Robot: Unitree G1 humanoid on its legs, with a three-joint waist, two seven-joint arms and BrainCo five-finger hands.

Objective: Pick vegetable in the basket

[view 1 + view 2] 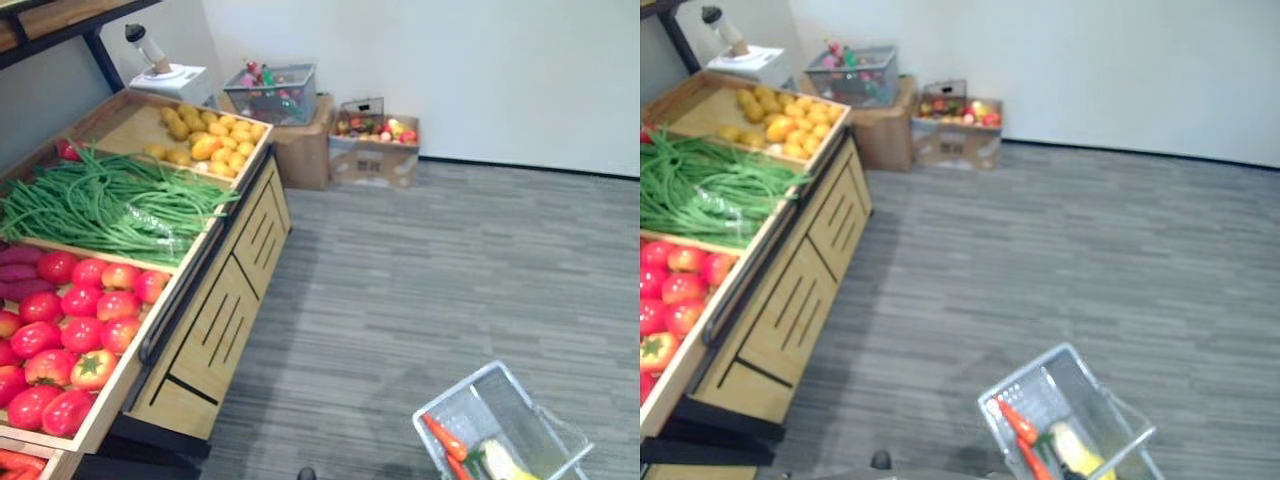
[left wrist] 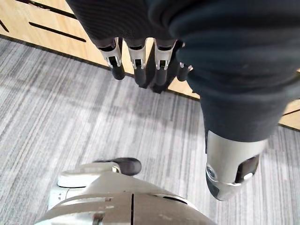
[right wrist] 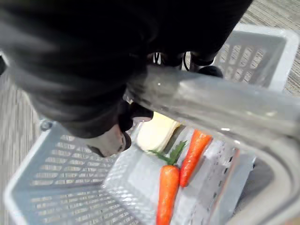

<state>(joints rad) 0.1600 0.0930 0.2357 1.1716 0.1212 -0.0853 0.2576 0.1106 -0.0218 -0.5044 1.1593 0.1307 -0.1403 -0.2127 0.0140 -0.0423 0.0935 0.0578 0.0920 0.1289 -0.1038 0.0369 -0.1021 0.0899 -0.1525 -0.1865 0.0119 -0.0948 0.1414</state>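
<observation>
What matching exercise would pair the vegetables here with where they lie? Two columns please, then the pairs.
1 long green beans
2 round red tomatoes
3 yellow oval vegetables
4 orange carrots

A grey plastic basket
B wooden display stand, far end
C stand, between the yellow and the red produce
D stand, next compartment nearer than the beans

Pairs: 1-C, 2-D, 3-B, 4-A

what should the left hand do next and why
Probably lift the left hand up toward the red tomatoes on the wooden stand: its fingers hang straight and empty beside the stand's front, while the right hand grips the grey plastic basket by its handle, two orange carrots already inside.
</observation>
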